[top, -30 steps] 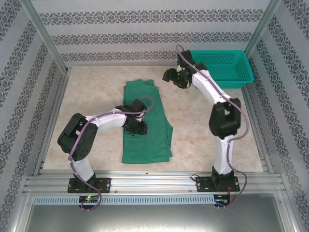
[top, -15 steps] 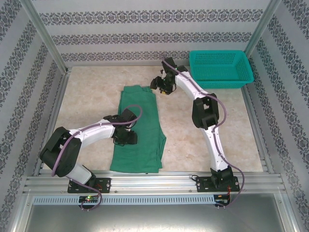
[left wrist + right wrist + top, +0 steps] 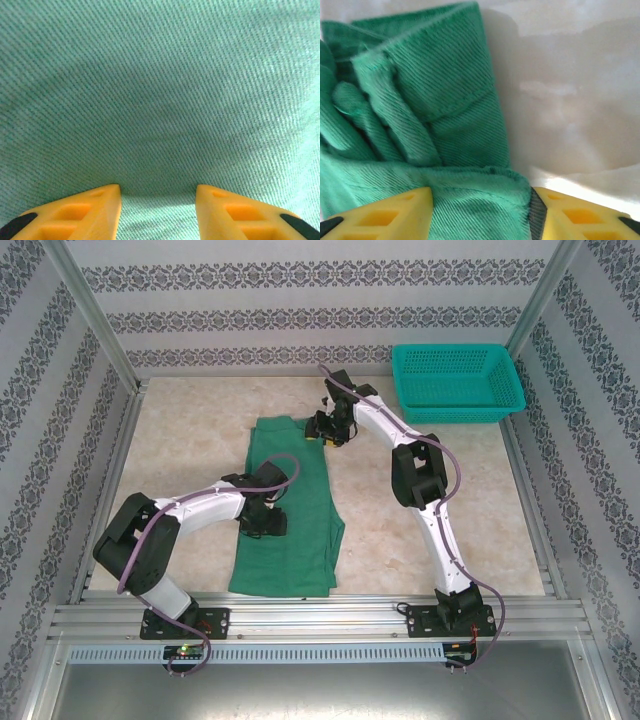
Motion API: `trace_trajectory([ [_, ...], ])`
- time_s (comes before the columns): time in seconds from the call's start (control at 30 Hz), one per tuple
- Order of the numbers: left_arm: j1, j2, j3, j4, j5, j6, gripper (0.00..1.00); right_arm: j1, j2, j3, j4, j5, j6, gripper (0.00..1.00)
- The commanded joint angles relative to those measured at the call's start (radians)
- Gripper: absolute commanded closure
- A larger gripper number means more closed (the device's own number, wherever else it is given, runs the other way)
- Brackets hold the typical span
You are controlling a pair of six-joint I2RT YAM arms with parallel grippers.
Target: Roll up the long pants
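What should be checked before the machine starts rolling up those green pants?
1. Pants laid out straight: ok.
2. Right claw gripping the far end: not yet, its fingers are still closing around the cloth.
3. Left claw holding cloth: not ok, open over flat cloth mid-pants.
4. Far edge gathered evenly across its width: cannot tell.
5. Basket apart from the pants: ok.

We see a white left arm [image 3: 205, 505] and right arm [image 3: 438, 540] with black joints, purple cable [image 3: 498, 612] looped along each, black bases [image 3: 185, 621], yellow-orange end effector fingers [image 3: 85, 212].
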Motion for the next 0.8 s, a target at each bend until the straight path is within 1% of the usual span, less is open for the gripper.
trace_trajectory([
  [0.0, -0.002, 0.037, 0.017, 0.035, 0.016, 0.021, 0.57, 0.002, 0.005, -0.032, 0.0, -0.019, -0.015, 0.7],
  [0.03, -0.001, 0.045, 0.024, 0.033, 0.017, 0.025, 0.57, 0.002, -0.002, -0.035, 0.004, -0.021, -0.013, 0.82],
  [0.1, -0.002, 0.054, 0.035, 0.027, 0.016, 0.03, 0.57, 0.004, -0.028, -0.049, 0.023, -0.023, -0.011, 0.98],
  [0.13, -0.001, 0.058, 0.039, 0.027, 0.016, 0.031, 0.58, 0.006, -0.044, -0.056, 0.032, -0.023, -0.009, 1.0],
  [0.23, -0.002, 0.068, 0.045, 0.033, 0.019, 0.03, 0.58, 0.023, -0.083, -0.059, 0.056, -0.035, -0.01, 1.0],
  [0.4, -0.002, 0.087, 0.044, 0.049, 0.023, 0.023, 0.59, 0.095, -0.09, 0.023, 0.017, -0.043, -0.025, 1.0],
  [0.6, -0.001, 0.09, 0.035, 0.057, 0.015, 0.015, 0.6, 0.19, -0.132, 0.047, -0.011, 0.033, -0.053, 1.0],
  [0.7, -0.001, 0.096, 0.038, 0.056, 0.014, 0.018, 0.6, 0.192, -0.16, 0.024, -0.018, 0.091, -0.053, 1.0],
  [0.77, -0.001, 0.099, 0.04, 0.058, 0.021, 0.021, 0.62, 0.166, -0.166, 0.005, -0.019, 0.097, -0.044, 1.0],
])
